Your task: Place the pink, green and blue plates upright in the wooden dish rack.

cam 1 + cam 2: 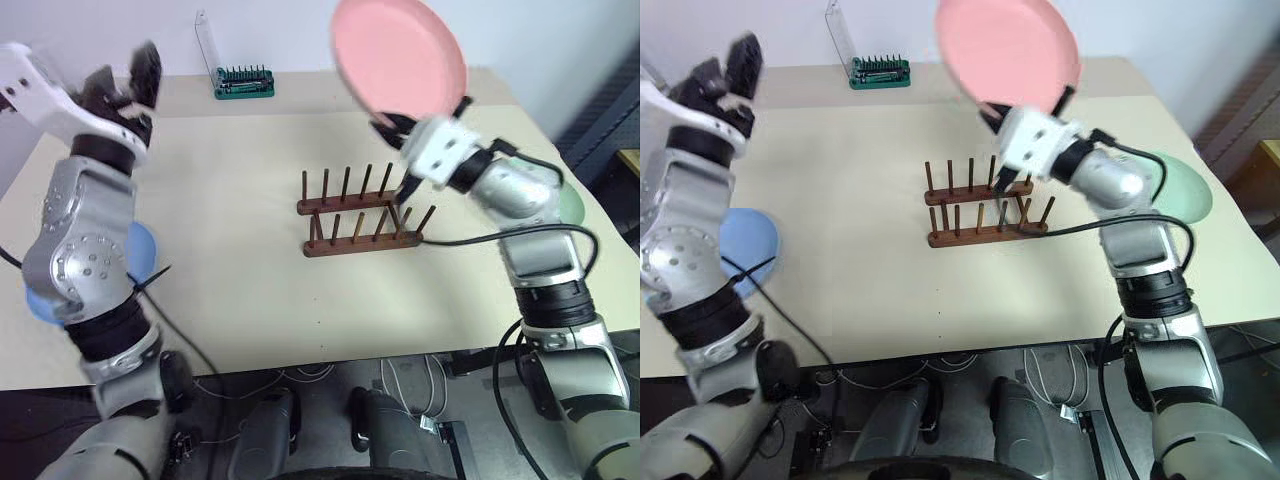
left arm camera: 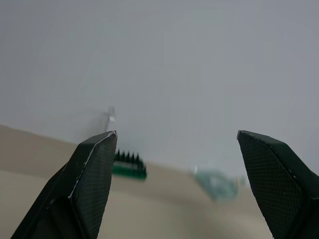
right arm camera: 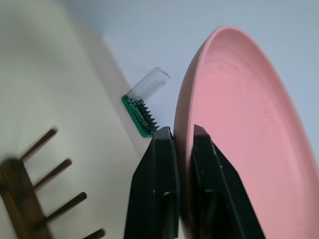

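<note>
Our right gripper pinches the rim of the pink plate, one black finger on each face, as the right wrist view shows plainly. The plate stands nearly on edge, lifted high above the table, its face turned toward our head camera. It hangs over the far side of the wooden dish rack, above the pegs and not touching them.

Our left gripper has its two fingers spread wide with nothing between them; the left wrist view looks past the textured pads to a pale wall and the far table edge. That gripper is raised at the table's left side, well apart from the rack.

The rack sits near the middle of the cream tabletop, two dark rails side by side, each with a row of upright pegs, and every slot is bare. The blue plate lies flat at the left edge of the table, partly hidden behind our left arm. The green plate lies flat at the right edge, behind our right forearm.

At the far edge of the table sits a green tray of screwdriver bits, with a clear lid standing open behind it.
</note>
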Robot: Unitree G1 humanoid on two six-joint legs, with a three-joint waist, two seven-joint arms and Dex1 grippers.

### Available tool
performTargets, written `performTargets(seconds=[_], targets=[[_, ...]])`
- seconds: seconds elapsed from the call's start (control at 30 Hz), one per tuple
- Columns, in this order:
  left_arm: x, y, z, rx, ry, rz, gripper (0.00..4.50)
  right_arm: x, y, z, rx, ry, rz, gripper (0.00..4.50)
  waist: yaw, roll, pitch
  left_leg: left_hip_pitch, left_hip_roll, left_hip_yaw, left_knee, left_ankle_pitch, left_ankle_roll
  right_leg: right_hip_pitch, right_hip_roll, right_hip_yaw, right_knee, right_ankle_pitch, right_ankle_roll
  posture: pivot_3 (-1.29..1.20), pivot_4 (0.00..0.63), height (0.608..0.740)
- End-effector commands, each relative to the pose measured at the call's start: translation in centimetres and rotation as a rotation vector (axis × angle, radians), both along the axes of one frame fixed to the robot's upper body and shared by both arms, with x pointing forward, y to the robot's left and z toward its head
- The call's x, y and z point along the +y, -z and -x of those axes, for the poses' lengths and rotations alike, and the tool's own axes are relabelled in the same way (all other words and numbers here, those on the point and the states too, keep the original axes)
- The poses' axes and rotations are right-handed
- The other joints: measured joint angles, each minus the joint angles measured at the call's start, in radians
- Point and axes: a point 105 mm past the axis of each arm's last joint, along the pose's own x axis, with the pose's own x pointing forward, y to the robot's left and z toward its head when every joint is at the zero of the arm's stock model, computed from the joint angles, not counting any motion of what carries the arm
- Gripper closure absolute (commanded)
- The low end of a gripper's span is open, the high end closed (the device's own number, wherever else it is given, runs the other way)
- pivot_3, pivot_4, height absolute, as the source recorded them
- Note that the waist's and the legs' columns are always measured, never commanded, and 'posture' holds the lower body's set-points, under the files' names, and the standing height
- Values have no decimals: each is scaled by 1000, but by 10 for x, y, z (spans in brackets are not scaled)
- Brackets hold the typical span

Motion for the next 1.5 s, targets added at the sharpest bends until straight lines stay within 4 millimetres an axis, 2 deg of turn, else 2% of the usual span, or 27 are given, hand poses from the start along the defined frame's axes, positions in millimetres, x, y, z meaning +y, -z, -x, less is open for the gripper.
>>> performTargets(seconds=[0.03, 0.1, 0.17, 0.4, 0.57, 0.7, 0.93, 1.17, 1.27, 1.37, 1.5], targets=[[-37, 27, 20, 31, 256, -230, 543, -3, -24, 32, 141, -248, -279, 4500, 0, 1, 0, 0, 0, 0, 0, 0, 0, -1, 0, 0, 0, -1, -3, 0, 150, 735], [-52, 57, 36, 115, 405, -330, 543, -4, -20, 40, 236, -322, -343, 4500, -1, 1, 1, 0, 1, 0, -1, -1, 0, -1, -3, 1, 0, -2, -4, 0, 150, 735], [-63, 79, 47, 179, 497, -402, 543, -8, -14, 42, 317, -342, -395, 4500, -2, 1, 1, 0, 1, 0, -1, -2, -3, -2, -4, 1, -1, -2, -5, 0, 150, 735], [-82, 122, 63, 293, 615, -503, 543, -20, -11, 42, 437, -383, -572, 4500, 1, 3, 1, -2, 1, 1, -4, -3, -3, -5, -5, 3, -3, -2, -6, 0, 150, 735], [-91, 127, 67, 305, 652, -454, 543, -28, -7, 36, 494, -365, -675, 4500, 2, 3, 1, -4, 1, 2, -4, -2, -1, -7, -5, 3, -2, -2, -5, 0, 150, 735], [-91, 127, 66, 304, 649, -452, 543, -28, 5, 31, 546, -338, -698, 4500, 1, 3, 1, -4, 1, 2, -4, -1, 0, -7, -5, 3, -2, -2, -5, 0, 150, 735], [-91, 128, 66, 304, 642, -446, 543, -42, 28, 18, 634, -275, -792, 4500, 1, 3, 1, -4, 1, 2, -3, -1, 1, -6, -5, 3, -2, -2, -5, 0, 150, 735], [-91, 128, 66, 304, 636, -440, 543, -47, 41, 13, 682, -244, -825, 4500, 1, 3, 1, -4, 1, 2, -3, -1, 1, -6, -5, 3, -2, -2, -5, 0, 150, 735], [-90, 127, 66, 305, 629, -440, 492, -49, 44, 10, 676, -212, -821, 3451, 1, 3, 1, -4, 1, 2, -3, -1, 1, -6, -4, 3, -2, -2, -5, 0, 150, 735], [-89, 128, 65, 307, 626, -436, 492, -54, 39, 6, 627, -160, -807, 2041, 2, 4, 1, -4, 1, 2, -3, -1, 1, -6, -4, 3, -2, -2, -5, 0, 150, 735], [-89, 129, 66, 311, 626, -439, 492, -61, 31, 5, 568, -108, -766, 2041, 2, 4, 1, -4, 1, 2, -3, -1, 1, -6, -4, 2, -2, -2, -5, 0, 150, 735]])
